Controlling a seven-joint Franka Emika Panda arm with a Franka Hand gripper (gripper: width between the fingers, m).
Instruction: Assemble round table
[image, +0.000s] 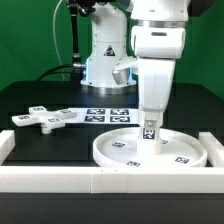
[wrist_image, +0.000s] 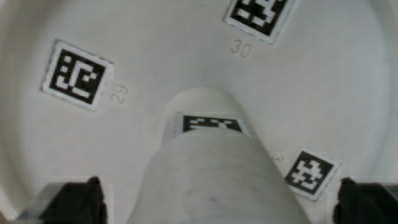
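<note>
End effector (image: 150, 130) hangs straight down over the round disc (image: 150, 150), its fingers spread wide, one on each side of the short post (image: 151, 129) and holding nothing. In the wrist view the post (wrist_image: 222, 165) rises between the two dark fingertips (wrist_image: 71, 197), with a gap showing on either side, so the pads look clear of it. The post stands upright, its long axis vertical and in line with the end effector's own axis, seated near the middle of the disc (wrist_image: 160, 60). The disc lies flat on the dark surface (image: 40, 95), just behind the white border rail (image: 60, 178). The cross-shaped piece (image: 45, 119) lies well apart, toward the exterior view's left, beside the marker board (image: 108, 114). My judgement: whatever comes next turns on that vertical alignment, whether the move is closing on the post or lifting straight off it.
</note>
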